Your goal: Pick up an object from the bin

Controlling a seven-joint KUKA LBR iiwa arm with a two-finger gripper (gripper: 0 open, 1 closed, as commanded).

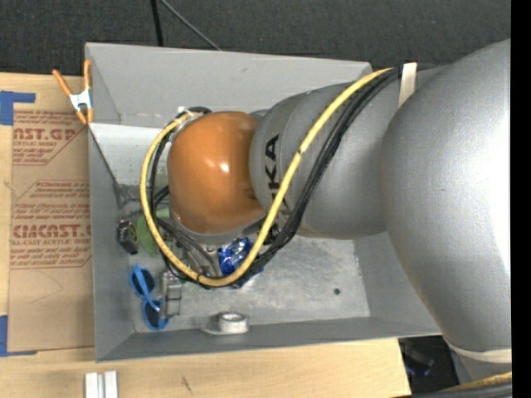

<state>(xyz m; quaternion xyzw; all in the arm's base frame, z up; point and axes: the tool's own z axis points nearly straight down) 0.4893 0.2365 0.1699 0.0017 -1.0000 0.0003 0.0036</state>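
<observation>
The arm's gripper (174, 288) is hovering low in the grey metal bin (328, 284), just beside a pair of blue sunglasses; whether it is clenched cannot be told.

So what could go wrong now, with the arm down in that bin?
The orange wrist cover hides the middle of the bin from the camera, so a miss might go unseen. The gripper is low beside blue sunglasses and near the wall on the view's left; it could nudge them or scrape the wall.
</observation>
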